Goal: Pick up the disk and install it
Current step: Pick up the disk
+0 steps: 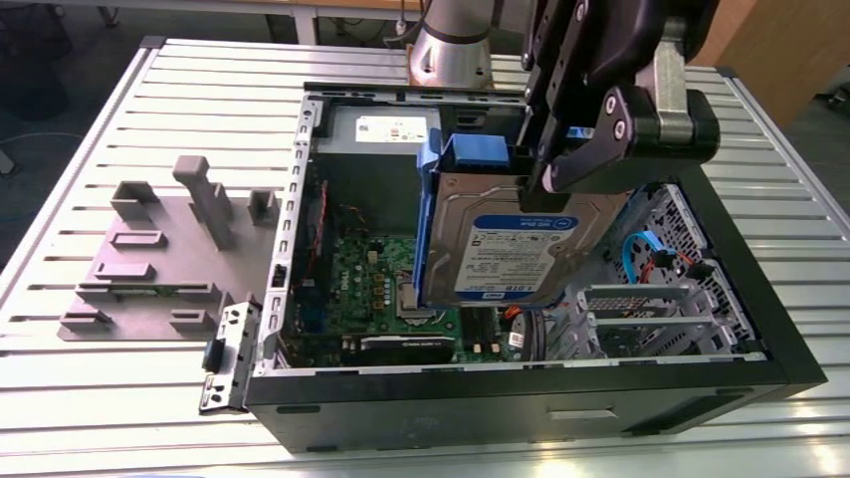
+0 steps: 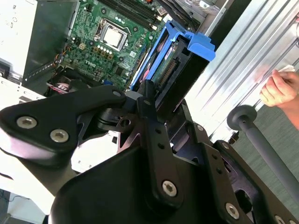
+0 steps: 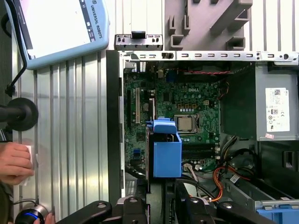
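Note:
The disk, a silver hard drive with a white-and-blue label in a blue plastic carrier, hangs upright on edge over the open computer case. My gripper is shut on its upper part, fingers on either side. In both wrist views the carrier's blue end points up, away from the green motherboard, with the black gripper linkage close behind it. The disk's lower edge sits above the board, clear of the case walls.
A grey power supply with a white sticker fills the case's far corner. A grey drive cage and orange cables lie at the exterior view's right. A grey fixture plate rests on the slatted table. A person's hand and a pendant are beside the case.

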Robot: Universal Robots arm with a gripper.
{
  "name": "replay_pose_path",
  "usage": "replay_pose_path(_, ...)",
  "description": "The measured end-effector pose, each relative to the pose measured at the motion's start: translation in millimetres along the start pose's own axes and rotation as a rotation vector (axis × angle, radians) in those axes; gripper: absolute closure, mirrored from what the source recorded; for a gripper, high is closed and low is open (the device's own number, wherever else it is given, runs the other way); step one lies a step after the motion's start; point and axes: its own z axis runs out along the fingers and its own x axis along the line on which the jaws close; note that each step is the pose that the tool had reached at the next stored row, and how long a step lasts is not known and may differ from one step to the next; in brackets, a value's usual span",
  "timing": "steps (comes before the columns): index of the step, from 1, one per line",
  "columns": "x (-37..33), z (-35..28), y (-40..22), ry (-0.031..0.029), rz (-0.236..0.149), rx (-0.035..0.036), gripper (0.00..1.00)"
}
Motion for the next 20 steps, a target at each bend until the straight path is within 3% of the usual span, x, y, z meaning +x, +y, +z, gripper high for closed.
replay_pose_path(4, 0.0, 0.1, -1.6, 0.0000, 0.000, 0.0000, 0.65)
replay_pose_path(8, -0.3, 0.0, -7.0, 0.0000, 0.000, -0.0003, 0.65)
replay_pose_path(14, -0.8, -0.1, -19.2, 0.0001, 0.000, -0.0013, 0.65)
replay_pose_path(20, -1.4, -0.3, -35.5, 0.0001, 0.000, -0.0027, 0.65)
